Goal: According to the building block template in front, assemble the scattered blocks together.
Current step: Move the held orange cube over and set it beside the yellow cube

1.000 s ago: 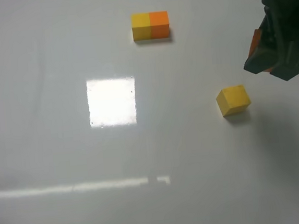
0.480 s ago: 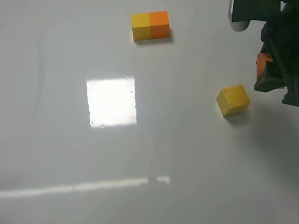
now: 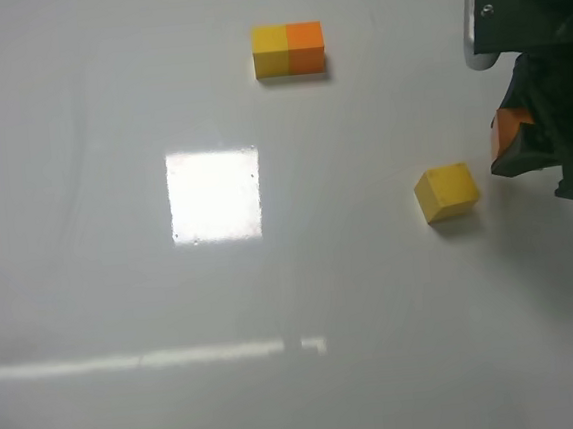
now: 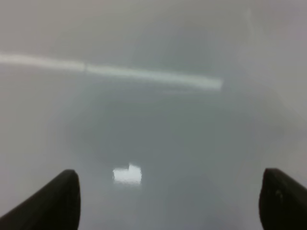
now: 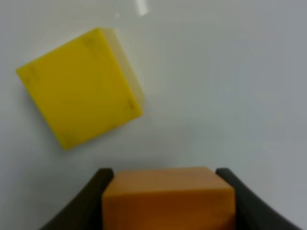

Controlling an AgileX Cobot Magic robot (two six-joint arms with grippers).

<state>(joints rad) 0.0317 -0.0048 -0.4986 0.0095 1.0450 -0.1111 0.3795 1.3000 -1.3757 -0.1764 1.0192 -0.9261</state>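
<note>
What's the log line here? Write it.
right claw: shut on orange cube | yellow cube: on table, apart | left claw: open, empty

You see template bar (image 3: 288, 50): left half yellow, right half orange, plain, no marks. Yellow cube (image 3: 447, 191): bright yellow top, paler side, tiny dark spots near corners in right wrist view. Orange cube (image 3: 509, 127): plain orange, top lighter, front darker. Your right gripper (image 3: 541, 157): black, silver piece (image 3: 478, 17) above it. Your left gripper (image 4: 168, 206): black tips. Table (image 3: 122, 289): pale grey, shiny, with bright white square patch (image 3: 215, 195) and thin white stripe (image 3: 149, 360).
</note>
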